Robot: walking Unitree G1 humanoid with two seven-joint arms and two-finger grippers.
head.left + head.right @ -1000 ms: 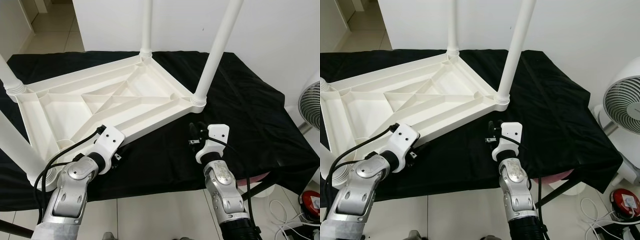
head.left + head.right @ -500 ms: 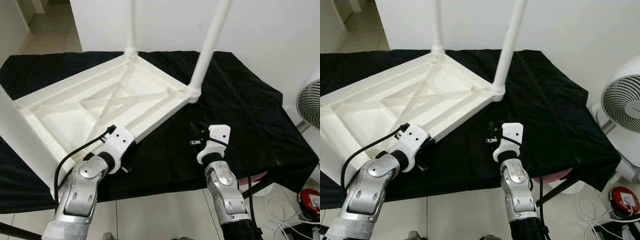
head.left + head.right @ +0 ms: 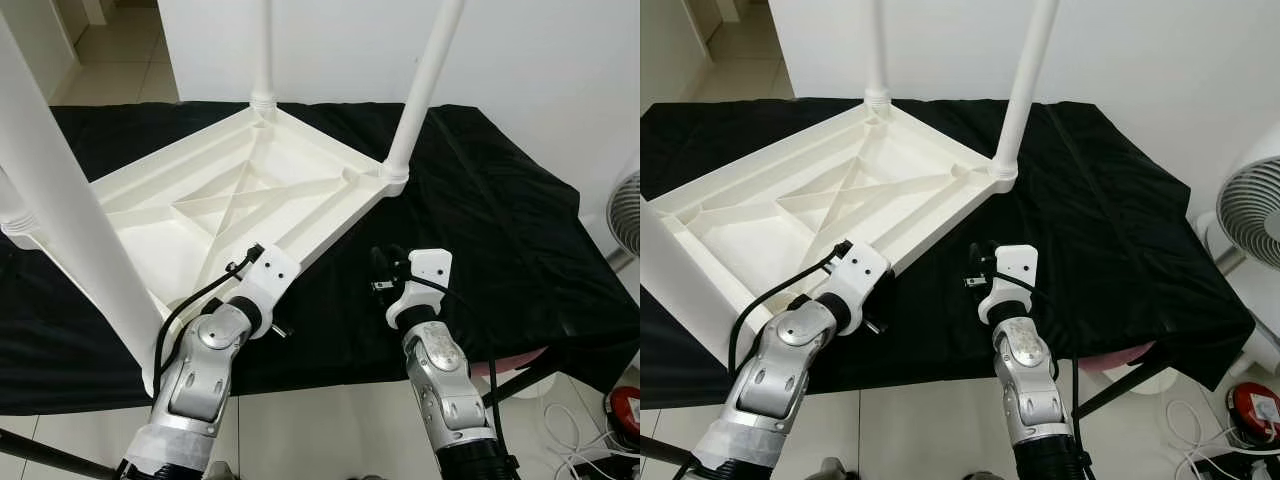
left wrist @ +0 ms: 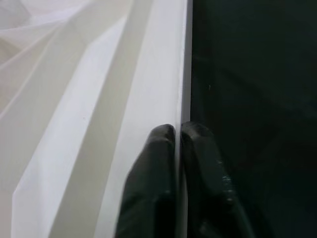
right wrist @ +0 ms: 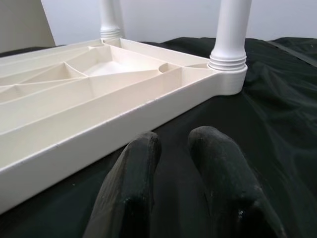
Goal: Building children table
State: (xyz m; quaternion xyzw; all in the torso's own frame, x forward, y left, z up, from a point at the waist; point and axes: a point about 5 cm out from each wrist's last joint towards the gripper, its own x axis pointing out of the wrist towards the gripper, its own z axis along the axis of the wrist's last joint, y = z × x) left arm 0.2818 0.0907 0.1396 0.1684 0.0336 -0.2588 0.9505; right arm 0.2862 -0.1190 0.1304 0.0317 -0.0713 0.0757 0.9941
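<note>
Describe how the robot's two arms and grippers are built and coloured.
Both arms are silver metal segments. Each wrist ends in a white housing carrying two black rounded fingers: left gripper, right gripper. A black cable loops along each arm. Black sleeving covers the right arm's base.

One upturned white table [image 3: 210, 205] (four legs [image 3: 420, 85] showing), one black cloth [image 3: 500, 210], one fan [image 3: 1250, 215], two grippers [image 5: 173, 153]

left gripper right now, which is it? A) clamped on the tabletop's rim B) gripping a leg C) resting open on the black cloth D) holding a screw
A: the left gripper has one black finger on each side of the thin rim of the upturned white tabletop, pinched shut on it.
</note>
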